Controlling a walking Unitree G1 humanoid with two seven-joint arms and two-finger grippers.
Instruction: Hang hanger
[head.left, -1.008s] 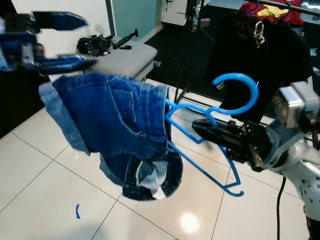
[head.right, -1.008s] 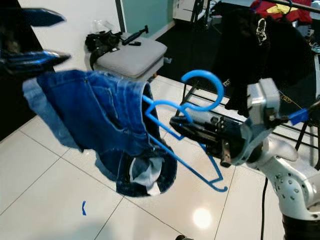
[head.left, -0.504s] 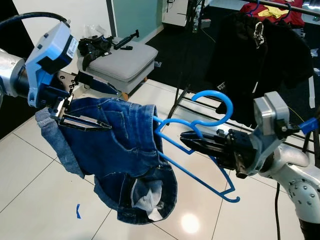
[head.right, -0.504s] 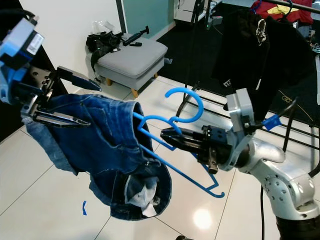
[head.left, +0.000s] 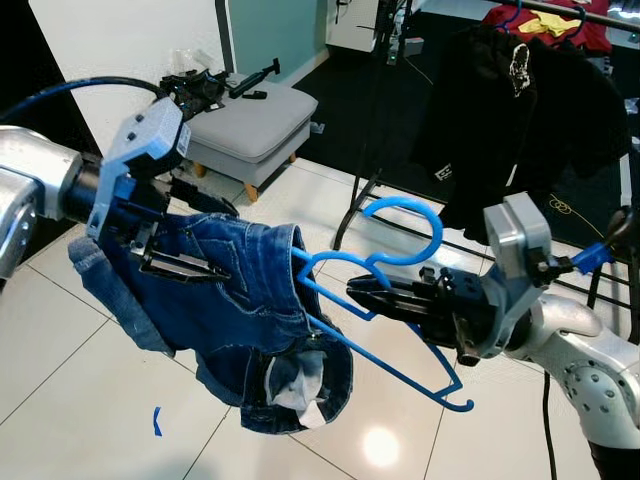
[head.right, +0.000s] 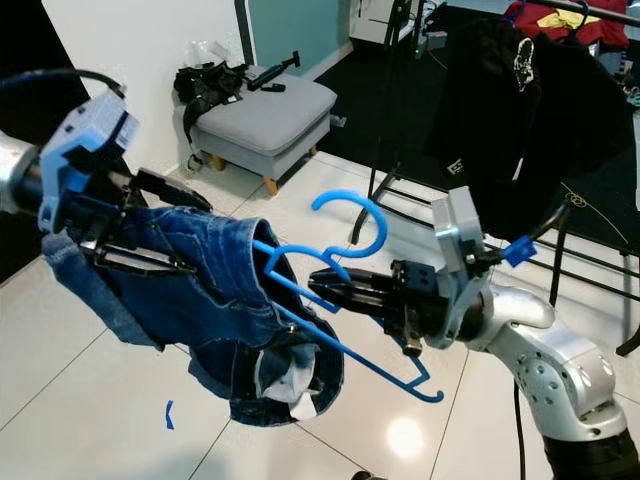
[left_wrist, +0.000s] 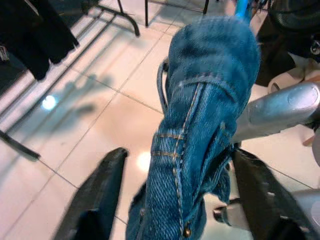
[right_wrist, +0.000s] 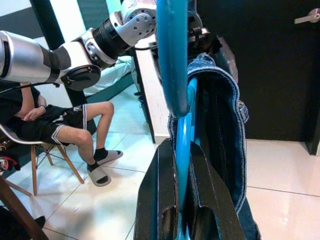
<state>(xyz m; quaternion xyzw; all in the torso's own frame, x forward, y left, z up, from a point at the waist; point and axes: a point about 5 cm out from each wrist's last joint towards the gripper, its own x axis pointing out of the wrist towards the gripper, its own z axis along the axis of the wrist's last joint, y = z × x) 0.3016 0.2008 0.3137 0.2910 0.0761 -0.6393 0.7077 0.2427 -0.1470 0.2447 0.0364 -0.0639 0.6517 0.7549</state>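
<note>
A blue plastic hanger (head.left: 402, 206) carries a pair of blue denim shorts (head.left: 232, 312) that droop from its left end. My right gripper (head.left: 356, 293) is shut on the hanger just below the hook; in the right wrist view the two black fingers (right_wrist: 159, 200) pinch the blue bar (right_wrist: 182, 145). To the left, my left gripper (head.left: 230, 244) is open with its fingers straddling the side of the shorts by the pocket. The left wrist view has the denim fold (left_wrist: 200, 130) between the spread fingers (left_wrist: 97, 200). Hanger and shorts hang in the air above the tiled floor.
A clothes rack (head.left: 362, 190) with a black garment (head.left: 520, 110) stands behind, red and yellow clothes (head.left: 545, 20) at its top. A grey ottoman (head.left: 250, 115) with black gear is at the back left. A seated person (right_wrist: 75, 120) shows in the right wrist view.
My left gripper has come down from the upper left and now straddles the side of the shorts by the pocket. The right gripper has carried the hanger and shorts leftward and slightly lower.
</note>
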